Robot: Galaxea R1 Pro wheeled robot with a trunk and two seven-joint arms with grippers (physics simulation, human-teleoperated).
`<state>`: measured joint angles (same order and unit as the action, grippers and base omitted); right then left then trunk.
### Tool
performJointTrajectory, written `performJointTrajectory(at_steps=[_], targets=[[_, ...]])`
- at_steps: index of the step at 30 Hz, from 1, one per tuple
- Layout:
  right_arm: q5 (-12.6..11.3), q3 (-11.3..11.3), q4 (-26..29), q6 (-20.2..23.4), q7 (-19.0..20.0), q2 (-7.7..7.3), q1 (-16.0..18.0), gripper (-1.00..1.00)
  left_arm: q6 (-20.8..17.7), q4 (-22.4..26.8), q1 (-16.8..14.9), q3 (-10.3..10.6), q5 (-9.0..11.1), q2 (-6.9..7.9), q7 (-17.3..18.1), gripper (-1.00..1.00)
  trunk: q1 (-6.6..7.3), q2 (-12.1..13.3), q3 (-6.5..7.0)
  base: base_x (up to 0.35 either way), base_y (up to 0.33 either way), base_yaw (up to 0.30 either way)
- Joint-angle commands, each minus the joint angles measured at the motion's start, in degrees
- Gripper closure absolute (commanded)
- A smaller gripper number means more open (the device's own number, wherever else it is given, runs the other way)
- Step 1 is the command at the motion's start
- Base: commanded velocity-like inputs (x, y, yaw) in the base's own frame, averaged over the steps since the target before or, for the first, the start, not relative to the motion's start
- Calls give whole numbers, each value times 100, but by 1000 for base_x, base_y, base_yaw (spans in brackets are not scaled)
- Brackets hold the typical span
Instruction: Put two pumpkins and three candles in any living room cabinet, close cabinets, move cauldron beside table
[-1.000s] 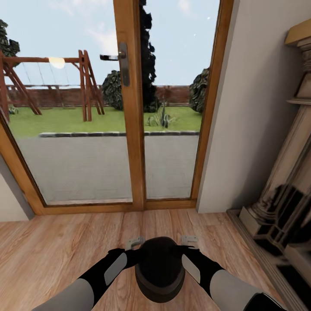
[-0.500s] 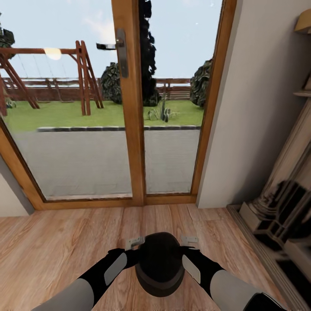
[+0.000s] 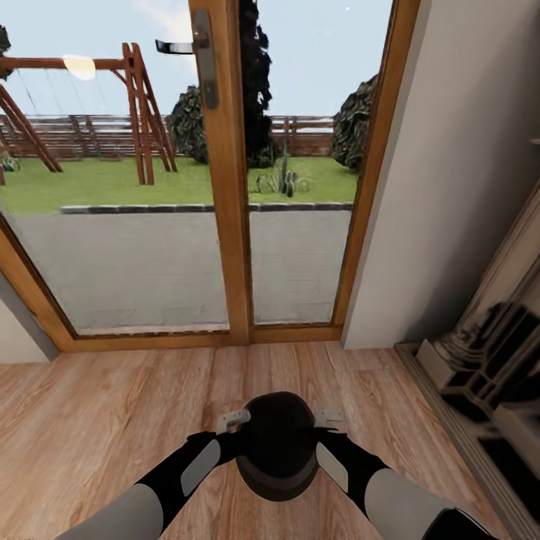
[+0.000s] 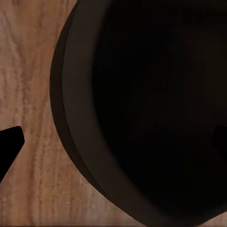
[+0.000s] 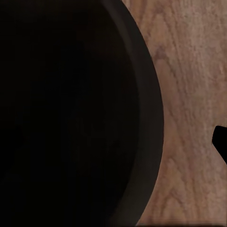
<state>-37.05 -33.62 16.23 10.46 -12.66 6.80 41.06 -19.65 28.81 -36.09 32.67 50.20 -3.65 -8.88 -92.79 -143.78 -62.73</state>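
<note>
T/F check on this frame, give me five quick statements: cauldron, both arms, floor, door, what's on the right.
1. The cauldron stands on the floor between the left gripper and the right gripper, one on each side. True.
2. The cauldron rests on a glossy grey table. False: wooden floor shows under and around it, and both wrist views show wood planks beside its rim.
3. A glass door with a wooden frame stands ahead, with a garden and swing set outside. True.
4. A pumpkin sits inside the cauldron. False: its inside looks dark, with nothing orange visible.
5. A stone fireplace surround stands at the right. True.
</note>
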Motion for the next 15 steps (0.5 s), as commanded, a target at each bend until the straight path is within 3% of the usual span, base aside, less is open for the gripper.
performJointTrajectory(at_steps=[1,12,15], targets=[[-39,-48,12,26,-43,-4,2,-100,-6,10,-4,36,60,5,-53,-100,-1,-4,-28,0,0,0],[-36,-48,9,26,-46,-4,6,-100,-4,3,-4,39,62,0,-53,-100,-29,-19,-272,0,0,0],[-32,-48,3,28,-50,-4,3,-100,-4,6,-5,40,67,1,-53,-100,-29,-19,-272,0,0,0]])
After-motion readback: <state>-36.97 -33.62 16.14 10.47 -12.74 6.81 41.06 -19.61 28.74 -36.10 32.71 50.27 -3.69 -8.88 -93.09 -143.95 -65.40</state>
